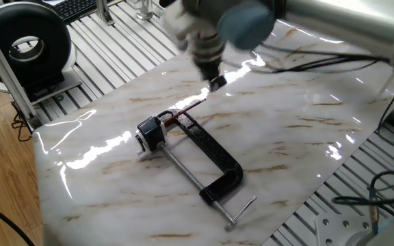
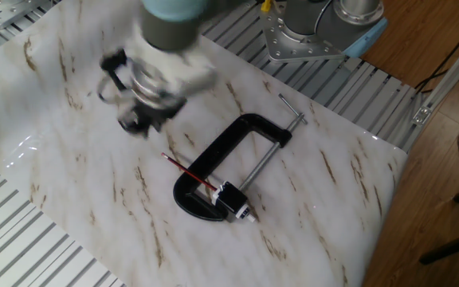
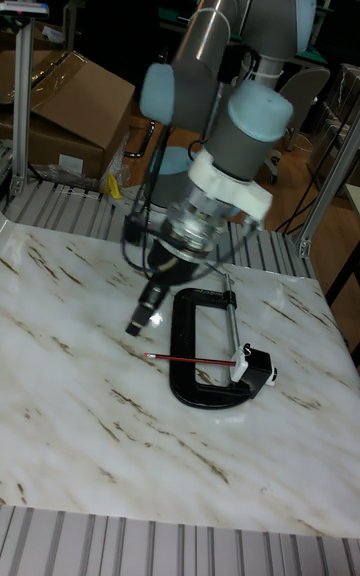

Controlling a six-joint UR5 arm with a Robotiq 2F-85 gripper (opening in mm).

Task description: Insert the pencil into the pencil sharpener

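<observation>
Opposing high views, one low frontal

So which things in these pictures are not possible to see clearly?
- Gripper: motion-blurred in both fixed views but not in the tall fixed view, where it looks nearly shut.
- Pencil tip: in every view it ends at the pencil sharpener, too small to tell how deep it sits.
- Arm base: cut off by the frame edge in one fixed view.
- Clamp: in one fixed view the pencil sharpener hides its screw end.
</observation>
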